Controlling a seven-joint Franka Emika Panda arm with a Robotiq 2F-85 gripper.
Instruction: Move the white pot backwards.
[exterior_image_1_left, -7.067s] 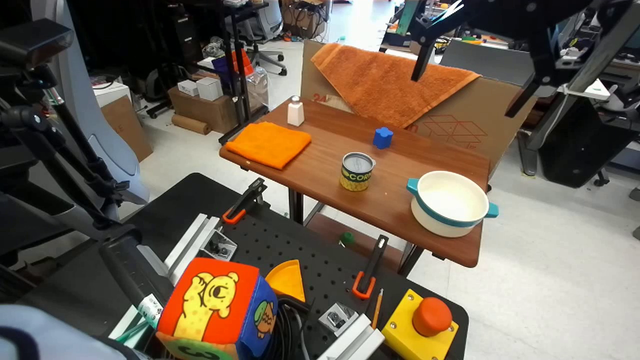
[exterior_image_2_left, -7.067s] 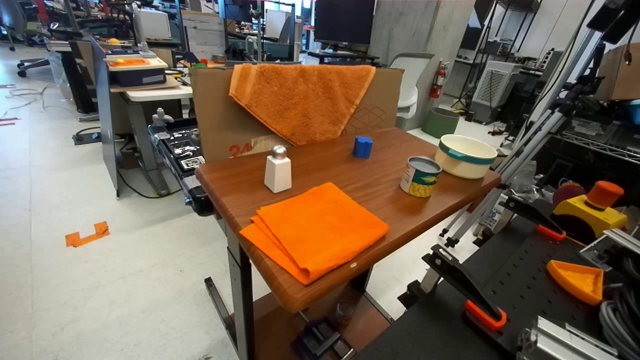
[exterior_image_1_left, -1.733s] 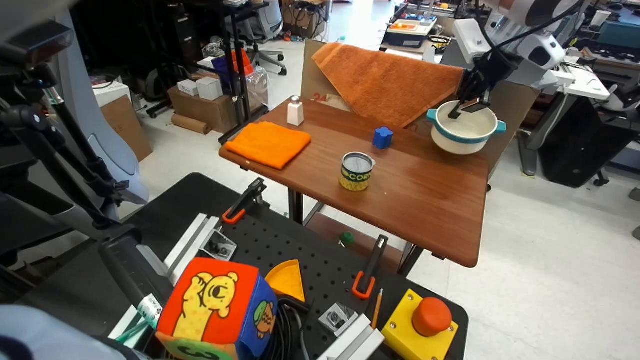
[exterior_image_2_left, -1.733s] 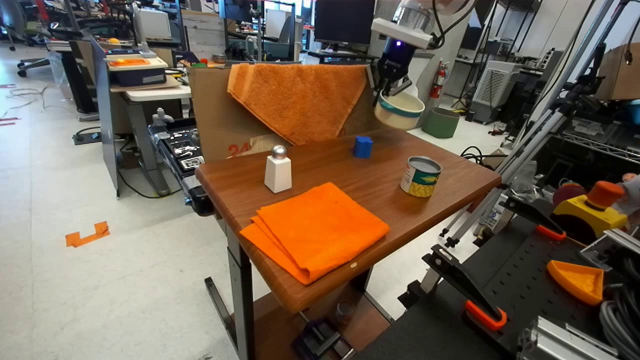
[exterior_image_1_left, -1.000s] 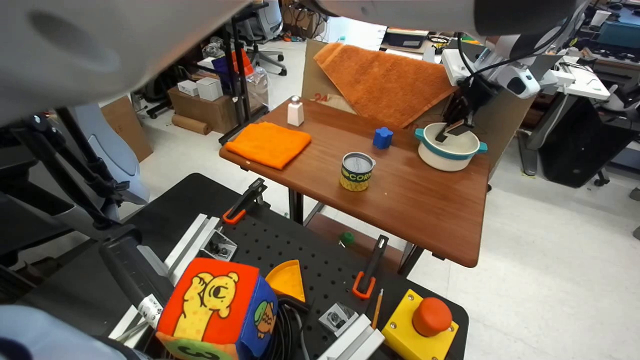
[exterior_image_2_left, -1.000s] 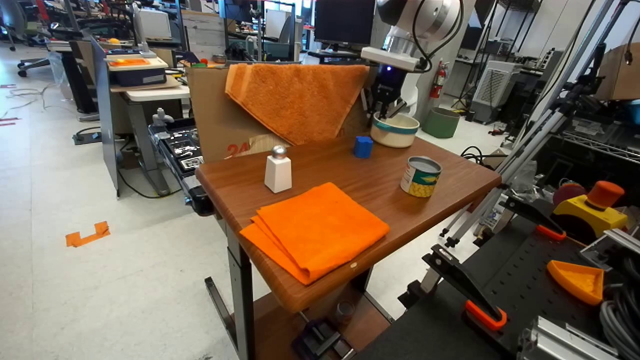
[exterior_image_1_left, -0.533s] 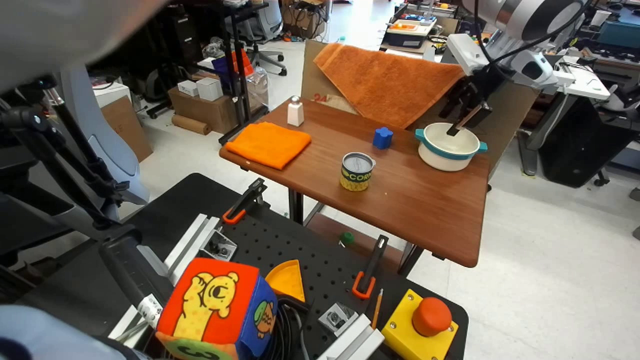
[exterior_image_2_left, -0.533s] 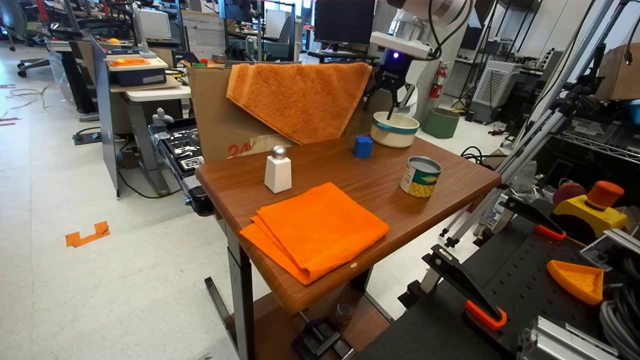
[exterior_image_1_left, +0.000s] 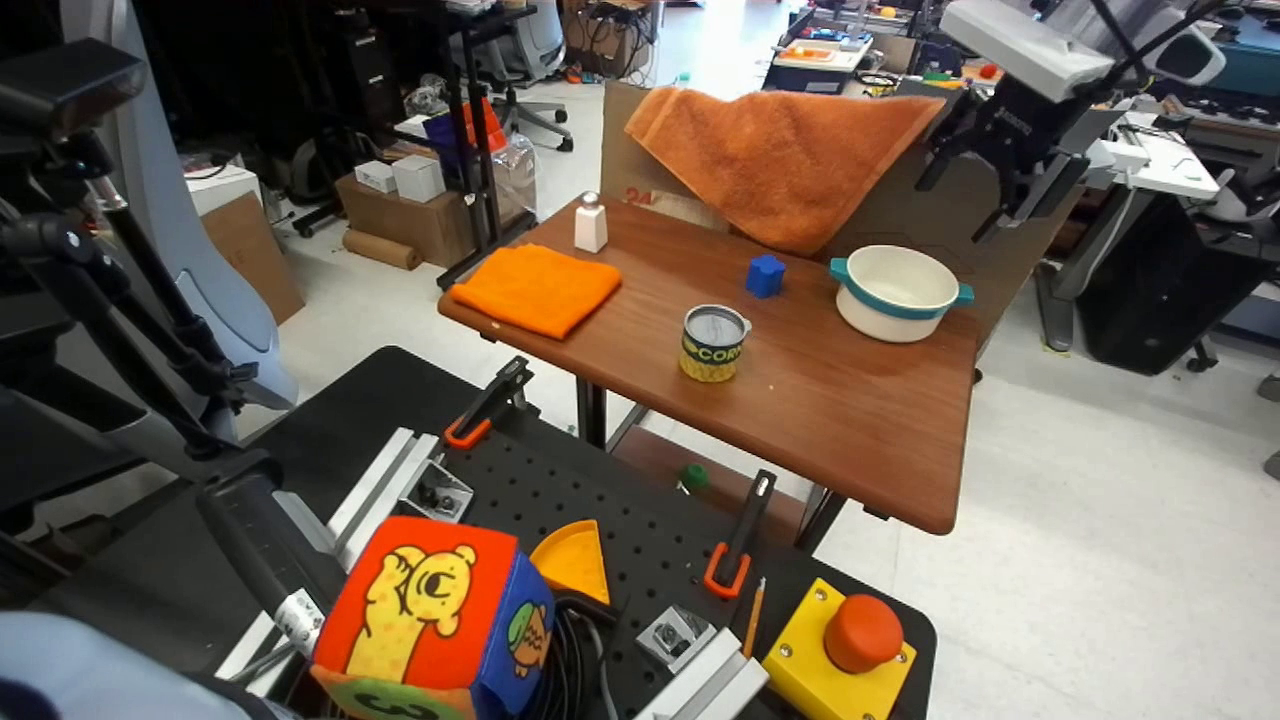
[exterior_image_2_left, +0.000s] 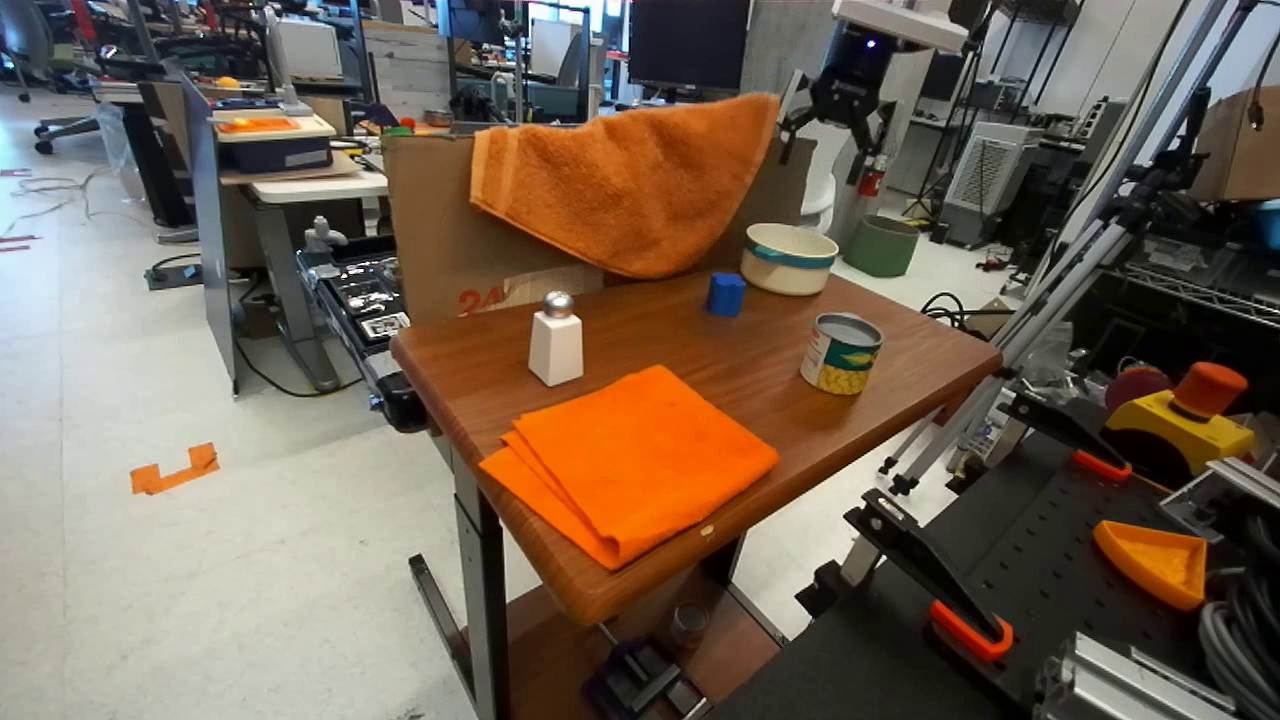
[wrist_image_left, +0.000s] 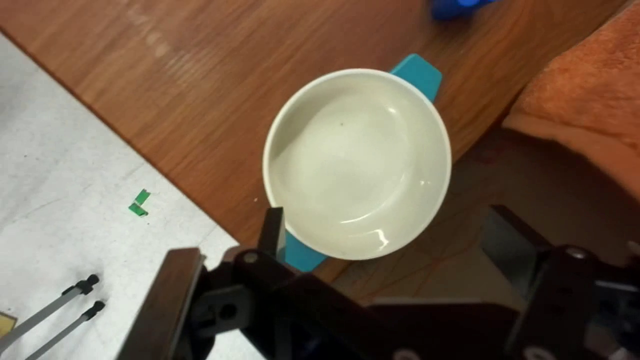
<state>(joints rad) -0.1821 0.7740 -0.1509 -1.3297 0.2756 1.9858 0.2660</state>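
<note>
The white pot (exterior_image_1_left: 893, 320) is cream-white with a teal band and teal side handles. It stands upright at the back right of the brown table (exterior_image_1_left: 850, 420), near the cardboard; it also shows in an exterior view (exterior_image_2_left: 788, 272) and in the wrist view (wrist_image_left: 357, 160). My gripper (exterior_image_1_left: 955, 207) is open and empty, raised above and behind the pot, apart from it. In an exterior view the gripper (exterior_image_2_left: 824, 158) hangs in front of the cardboard. In the wrist view one fingertip overlaps the pot's rim and part of a handle.
A corn tin (exterior_image_1_left: 713, 345) and a blue block (exterior_image_1_left: 765, 276) stand left of the pot. An orange cloth (exterior_image_1_left: 540, 288) and a white shaker (exterior_image_1_left: 591, 224) are at the far left. Cardboard with an orange towel (exterior_image_1_left: 790, 160) borders the table's back.
The pot went from the table's front right, through the air, to the back right. My gripper then let go, opened and rose away. The hanging towel's right side has shifted upward.
</note>
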